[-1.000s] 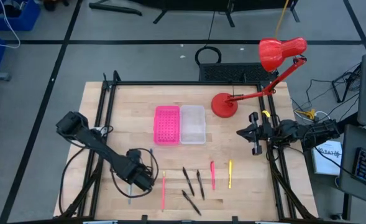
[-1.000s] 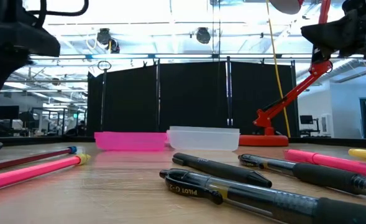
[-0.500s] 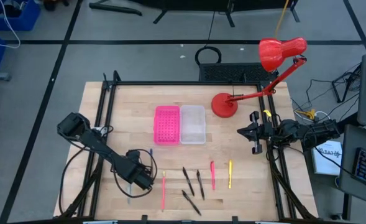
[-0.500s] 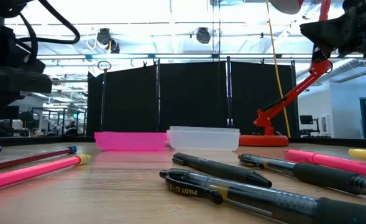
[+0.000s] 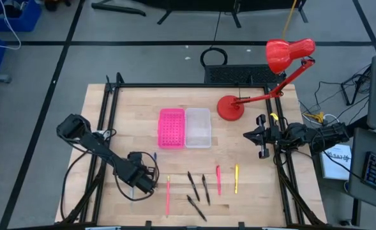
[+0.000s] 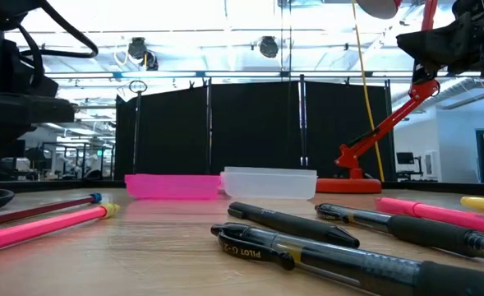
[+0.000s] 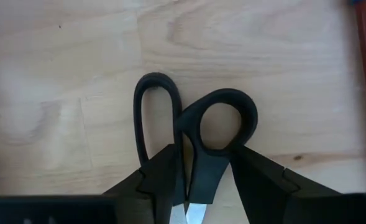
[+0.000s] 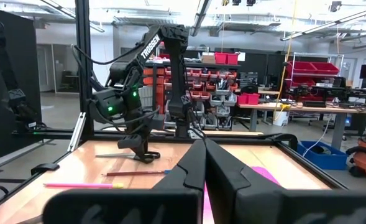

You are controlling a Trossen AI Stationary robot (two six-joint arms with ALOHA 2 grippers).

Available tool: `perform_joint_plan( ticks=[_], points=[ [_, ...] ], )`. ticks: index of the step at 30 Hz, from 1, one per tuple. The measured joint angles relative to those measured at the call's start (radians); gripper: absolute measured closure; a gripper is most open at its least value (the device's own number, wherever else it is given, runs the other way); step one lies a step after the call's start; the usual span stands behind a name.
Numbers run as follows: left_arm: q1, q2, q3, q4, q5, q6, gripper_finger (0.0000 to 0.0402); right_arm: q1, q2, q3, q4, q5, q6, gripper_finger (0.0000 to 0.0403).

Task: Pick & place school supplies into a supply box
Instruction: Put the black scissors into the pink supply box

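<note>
The black-handled scissors (image 7: pixel 195 134) lie flat on the wooden table at its near left, with my left gripper (image 5: pixel 140 181) down over them and still part open around them. The other school supplies lie along the near edge: a pink pencil (image 5: pixel 168 195), a thin pencil (image 5: pixel 154 157), three black pens (image 5: pixel 193 185), a pink-red pen (image 5: pixel 218 180) and a yellow one (image 5: pixel 236 179). The translucent supply box (image 5: pixel 198 128) stands mid-table. My right gripper (image 5: pixel 248 135) hangs shut above the table's right edge, away from everything. My left gripper has the scissors between its two open fingers (image 7: pixel 156 180) at the handle necks (image 7: pixel 202 163), just below the two finger loops. The fingers come from above, pointing down, and lie across the scissors. The scissors lie flat on the table, loops pointing away from the fingers.
A bright pink perforated tray (image 5: pixel 171 128) sits against the box's left side. A red desk lamp's base (image 5: pixel 230 107) stands at the far right, its head (image 5: pixel 290 54) beyond the table. A black frame (image 5: pixel 108 115) borders the table.
My left gripper has come down toward the table over the scissors. The scissors, pens and pencils have stayed where they were.
</note>
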Motion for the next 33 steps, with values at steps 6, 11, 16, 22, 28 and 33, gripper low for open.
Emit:
perform_joint_plan(
  ticks=[6, 11, 16, 22, 28, 33],
  points=[
    [-0.004, -0.055, 0.025, 0.001, -0.061, -0.068, 0.0242, 0.0, 0.0, 0.0, 0.0, 0.0, 0.035, 0.0403],
    [-0.003, -0.064, 0.025, -0.011, -0.063, -0.139, 0.0242, 0.0, 0.0, 0.0, -0.001, -0.001, 0.045, 0.0403],
    [-0.003, -0.064, 0.01, -0.014, -0.056, -0.193, 0.0243, 0.0, 0.0, 0.0, -0.013, -0.001, 0.045, 0.0403],
    [-0.003, -0.065, -0.047, 0.003, -0.037, -0.234, 0.0243, 0.0, 0.0, 0.0, -0.016, -0.001, 0.045, 0.0403],
    [-0.003, -0.068, -0.127, 0.107, -0.036, -0.231, 0.0243, 0.0, 0.0, 0.0, -0.015, -0.001, 0.042, 0.0403],
    [0.0, -0.076, -0.188, 0.199, -0.035, -0.195, 0.0243, 0.0, 0.0, 0.0, -0.015, -0.001, 0.042, 0.0403]
  ],
)
